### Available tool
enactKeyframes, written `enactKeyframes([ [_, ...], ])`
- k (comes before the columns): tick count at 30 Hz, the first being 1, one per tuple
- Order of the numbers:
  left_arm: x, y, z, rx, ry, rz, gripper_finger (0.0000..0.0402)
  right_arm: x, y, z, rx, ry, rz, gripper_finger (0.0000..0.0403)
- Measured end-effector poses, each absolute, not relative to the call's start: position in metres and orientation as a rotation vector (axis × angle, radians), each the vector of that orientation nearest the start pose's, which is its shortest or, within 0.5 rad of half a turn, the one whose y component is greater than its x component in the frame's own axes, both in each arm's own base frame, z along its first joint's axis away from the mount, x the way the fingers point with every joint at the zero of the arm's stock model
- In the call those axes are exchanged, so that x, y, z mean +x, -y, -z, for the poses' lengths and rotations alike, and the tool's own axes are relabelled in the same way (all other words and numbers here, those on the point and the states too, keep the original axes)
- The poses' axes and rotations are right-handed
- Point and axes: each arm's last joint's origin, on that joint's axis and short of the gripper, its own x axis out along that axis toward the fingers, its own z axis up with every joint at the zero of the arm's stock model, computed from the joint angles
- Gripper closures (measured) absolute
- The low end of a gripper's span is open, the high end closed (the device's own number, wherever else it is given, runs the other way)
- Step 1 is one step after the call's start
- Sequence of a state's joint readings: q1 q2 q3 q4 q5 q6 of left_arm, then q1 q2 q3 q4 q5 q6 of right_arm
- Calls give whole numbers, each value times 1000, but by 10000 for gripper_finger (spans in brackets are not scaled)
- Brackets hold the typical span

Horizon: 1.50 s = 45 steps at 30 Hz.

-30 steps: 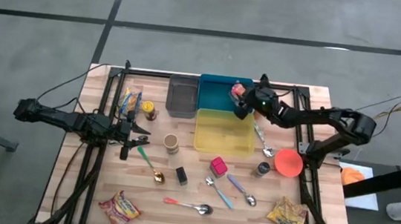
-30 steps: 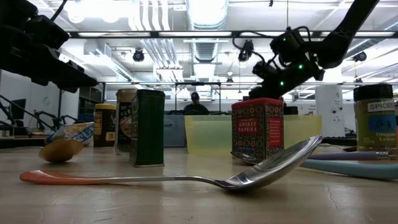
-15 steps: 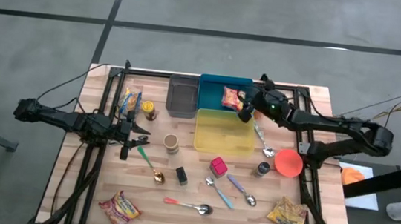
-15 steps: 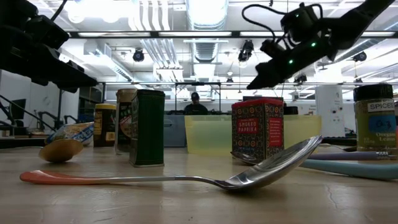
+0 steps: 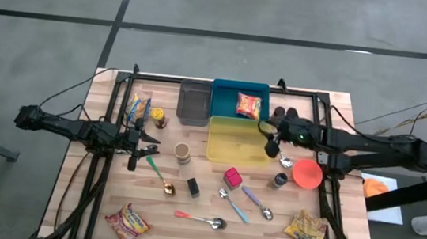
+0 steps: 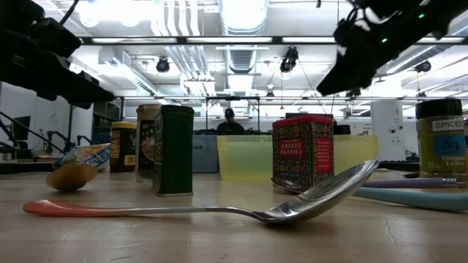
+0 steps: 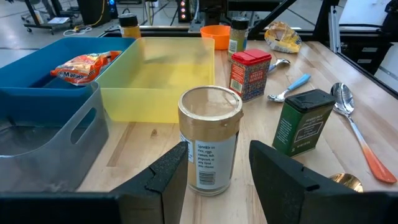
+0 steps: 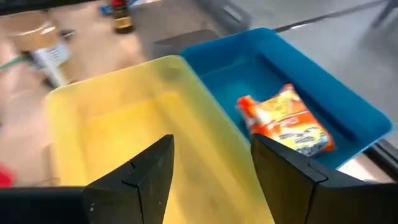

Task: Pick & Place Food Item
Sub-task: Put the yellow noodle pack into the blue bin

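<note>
Right gripper (image 5: 272, 144) first: its fingers (image 8: 144, 177) stand apart with nothing between them, hovering above the yellow bin (image 5: 239, 140) near its rim. Beyond those fingertips, over the shared wall, the orange snack packet (image 5: 248, 106) lies flat on the floor of the blue bin (image 5: 228, 97), clear of the gripper and, by my reading, delivered. So the risk now is in whatever the arm does next. If it dips while crossing, a fingertip could catch the yellow bin's wall and shove both bins, since they sit touching. If it heads for another item, the spoon (image 5: 280, 148) and the spice jar (image 5: 280, 179) lie just beside its path, with the orange bowl (image 5: 307, 174) a little farther out; a low sweep could knock the jar over. Over to the left gripper (image 7: 214, 163), well apart on the other side: fingers parted and empty, with a glass jar (image 7: 209, 140) standing upright just ahead, in line with the gap between them. Any forward creep there could tip that jar toward the yellow bin.
</note>
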<state>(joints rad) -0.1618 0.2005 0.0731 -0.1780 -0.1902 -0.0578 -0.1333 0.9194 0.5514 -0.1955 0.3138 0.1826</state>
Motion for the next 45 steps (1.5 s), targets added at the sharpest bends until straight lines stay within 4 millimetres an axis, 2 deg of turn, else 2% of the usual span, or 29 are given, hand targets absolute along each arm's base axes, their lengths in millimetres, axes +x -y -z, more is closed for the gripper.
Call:
enactKeyframes([
  [8,103,11,-156,-4,-299,-37,229,179,0,-240,86,-490,305,191],
  [13,103,11,-155,-4,-300,-37,229,175,-14,-242,188,-471,256,191],
  [19,103,11,-155,-4,-300,-37,229,174,-32,-243,310,-624,249,191],
  [22,103,11,-156,-4,-300,-37,229,173,-44,-250,357,-714,249,191],
  [29,103,11,-155,-4,-300,-37,229,172,-74,-269,468,-933,326,191],
  [34,103,11,-156,-4,-300,-37,229,164,-93,-275,481,-1173,411,191],
  [39,103,11,-155,-4,-300,-37,229,162,-112,-271,534,-1255,551,191],
  [45,103,11,-156,-4,-300,-37,229,160,-142,-256,548,-1281,630,191],
])
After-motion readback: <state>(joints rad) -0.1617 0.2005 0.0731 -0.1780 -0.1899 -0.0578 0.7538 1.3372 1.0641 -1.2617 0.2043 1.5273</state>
